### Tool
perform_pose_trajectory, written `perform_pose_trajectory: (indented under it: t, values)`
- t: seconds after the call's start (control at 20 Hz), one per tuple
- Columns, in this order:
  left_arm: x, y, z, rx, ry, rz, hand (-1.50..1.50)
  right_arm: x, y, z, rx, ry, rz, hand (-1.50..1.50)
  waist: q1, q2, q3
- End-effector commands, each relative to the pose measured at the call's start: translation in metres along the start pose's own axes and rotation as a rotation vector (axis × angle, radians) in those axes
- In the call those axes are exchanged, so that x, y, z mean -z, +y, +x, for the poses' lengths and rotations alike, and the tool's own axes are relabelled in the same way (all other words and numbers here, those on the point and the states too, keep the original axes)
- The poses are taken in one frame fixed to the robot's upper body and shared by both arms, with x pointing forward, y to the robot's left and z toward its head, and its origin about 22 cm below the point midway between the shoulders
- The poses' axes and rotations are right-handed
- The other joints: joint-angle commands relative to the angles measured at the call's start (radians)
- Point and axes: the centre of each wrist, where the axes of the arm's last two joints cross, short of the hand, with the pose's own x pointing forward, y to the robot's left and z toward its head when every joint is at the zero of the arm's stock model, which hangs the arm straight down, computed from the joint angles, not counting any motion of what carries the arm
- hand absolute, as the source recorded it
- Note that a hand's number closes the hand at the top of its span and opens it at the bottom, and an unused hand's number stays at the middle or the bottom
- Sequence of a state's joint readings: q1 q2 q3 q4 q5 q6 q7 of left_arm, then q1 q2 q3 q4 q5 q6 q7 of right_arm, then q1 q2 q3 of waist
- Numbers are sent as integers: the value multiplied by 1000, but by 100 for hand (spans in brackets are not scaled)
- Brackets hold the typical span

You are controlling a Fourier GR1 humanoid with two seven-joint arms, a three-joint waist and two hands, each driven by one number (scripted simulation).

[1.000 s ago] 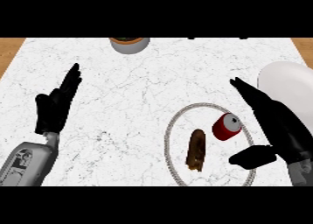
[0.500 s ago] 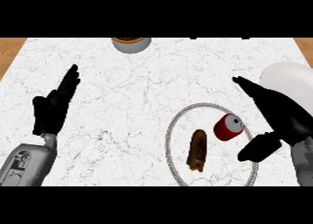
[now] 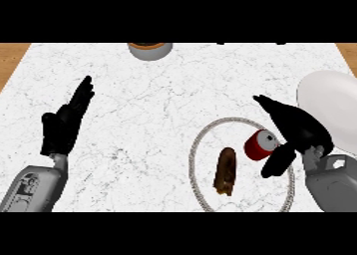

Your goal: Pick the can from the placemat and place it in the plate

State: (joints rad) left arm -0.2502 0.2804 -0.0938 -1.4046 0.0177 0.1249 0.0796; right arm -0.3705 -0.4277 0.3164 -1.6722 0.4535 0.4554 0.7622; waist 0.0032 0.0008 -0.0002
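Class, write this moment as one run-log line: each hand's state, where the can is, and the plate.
right hand: open beside can | can: on placemat, upright | plate: no can | left hand: open, resting

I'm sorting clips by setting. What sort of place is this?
Likely a kitchen counter: a white marbled countertop with wood at its edges, a white plate at the right, and a red can standing beside a brown food item on a round placemat.

A single head view is looking steeply down on the marble counter [image 3: 167,99], facing away from the robot. It is sitting close: both forearms are entering from the lower edge, and wooden strips are showing at the upper left and upper right corners.
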Motion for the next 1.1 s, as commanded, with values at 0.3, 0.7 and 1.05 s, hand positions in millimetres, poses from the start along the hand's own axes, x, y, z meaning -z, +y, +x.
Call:
perform_pose_trajectory:
  t: [0.3,0.7,1.05]
  values:
    - [-2,8,1,-2,2,-2,0,29,35,-14,-38,33,68,-150,0,0,0]
    - [1,2,-7,-2,2,9,0,54,40,-9,-24,66,91,-150,0,0,0]
    - [4,1,6,3,3,5,0,62,40,-56,-56,7,-27,150,1,0,0]
